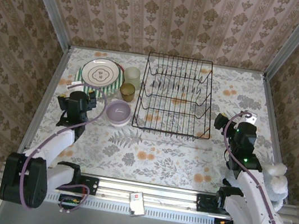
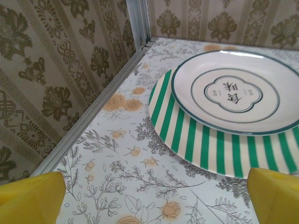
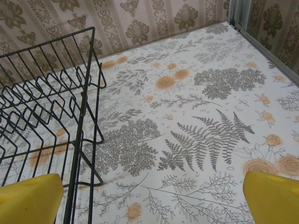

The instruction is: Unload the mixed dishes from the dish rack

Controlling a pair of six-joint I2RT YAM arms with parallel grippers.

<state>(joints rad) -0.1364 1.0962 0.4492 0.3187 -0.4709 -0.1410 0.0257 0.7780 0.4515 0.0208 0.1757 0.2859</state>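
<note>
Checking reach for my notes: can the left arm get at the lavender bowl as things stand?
Probably yes. The lavender bowl sits on the table right beside the left gripper, whose jaws are open, with nothing between them.

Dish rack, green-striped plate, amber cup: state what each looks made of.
Dish rack: thin black wire, likely coated metal with a matte finish; slim bent rods joined at the crossings. Green-striped plate: probably glazed ceramic, possibly melamine; smooth, faintly glossy surface with crisp stripes. Amber cup: seems to be tinted translucent glass or plastic; too small to tell which.
</note>
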